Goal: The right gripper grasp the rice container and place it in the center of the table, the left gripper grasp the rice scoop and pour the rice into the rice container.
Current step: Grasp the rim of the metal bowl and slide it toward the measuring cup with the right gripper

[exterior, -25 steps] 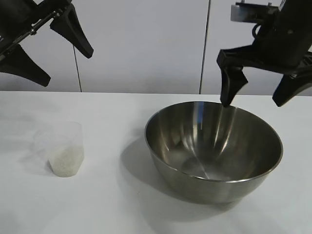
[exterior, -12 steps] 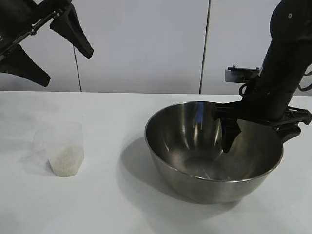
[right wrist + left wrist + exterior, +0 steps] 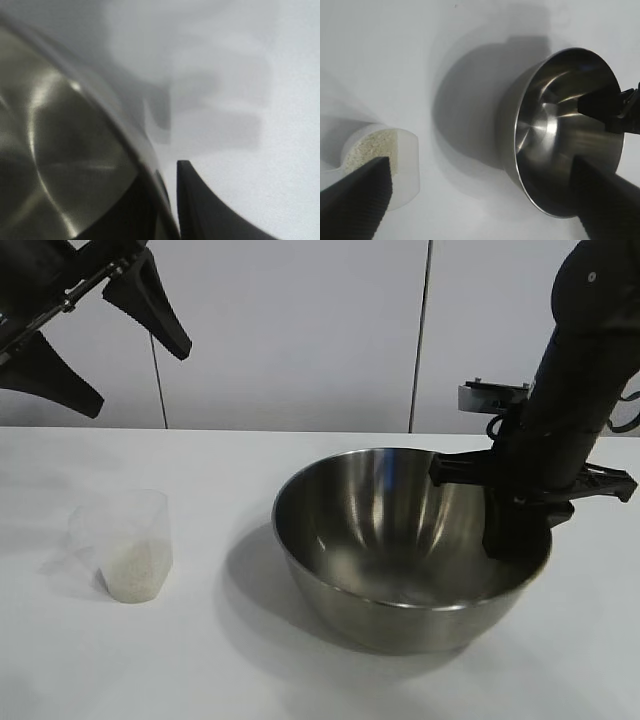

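Observation:
The rice container (image 3: 345, 585), a big shiny steel bowl, stands on the white table (image 3: 230, 670) right of centre. My right gripper (image 3: 520, 538) is shut on its right rim, one finger inside the bowl and one outside. The right wrist view shows the rim (image 3: 125, 130) pinched between those fingers (image 3: 210, 210). The rice scoop (image 3: 128, 545), a clear plastic cup, stands at the left with rice (image 3: 135, 575) in its bottom. My left gripper (image 3: 138, 378) hangs open high above the scoop, touching nothing. Its wrist view shows the scoop (image 3: 402, 165) and the container (image 3: 560, 150) below.
A pale panelled wall (image 3: 300, 330) runs behind the table. Bare tabletop lies between the scoop and the bowl and along the front edge.
My right gripper came down over the bowl's right rim and shut on it. The bowl has then shifted a little to the left. The left arm and the scoop have not moved.

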Tool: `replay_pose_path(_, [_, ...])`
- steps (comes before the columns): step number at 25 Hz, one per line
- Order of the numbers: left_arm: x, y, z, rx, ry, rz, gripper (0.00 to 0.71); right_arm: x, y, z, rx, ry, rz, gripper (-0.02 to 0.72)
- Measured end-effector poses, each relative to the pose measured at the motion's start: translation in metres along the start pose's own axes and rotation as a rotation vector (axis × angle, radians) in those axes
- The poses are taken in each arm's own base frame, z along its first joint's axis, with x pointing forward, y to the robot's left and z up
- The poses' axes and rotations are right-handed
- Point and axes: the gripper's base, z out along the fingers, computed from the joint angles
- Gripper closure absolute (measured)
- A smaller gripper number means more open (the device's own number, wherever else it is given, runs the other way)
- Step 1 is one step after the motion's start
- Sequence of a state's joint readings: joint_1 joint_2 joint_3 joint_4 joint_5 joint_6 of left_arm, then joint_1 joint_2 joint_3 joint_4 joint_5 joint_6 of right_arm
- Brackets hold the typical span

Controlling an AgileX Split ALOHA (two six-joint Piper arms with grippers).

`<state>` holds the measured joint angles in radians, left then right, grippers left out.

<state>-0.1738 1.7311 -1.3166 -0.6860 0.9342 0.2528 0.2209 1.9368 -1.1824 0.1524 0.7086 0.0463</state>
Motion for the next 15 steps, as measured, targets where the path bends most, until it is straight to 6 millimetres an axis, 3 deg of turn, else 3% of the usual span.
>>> replay_pose_path(15, [0.0, 0.0, 0.0, -0.001, -0.002, 0.0, 0.021, -0.004, -0.012, -0.014, -0.192, -0.022, 0.026, 0.694])
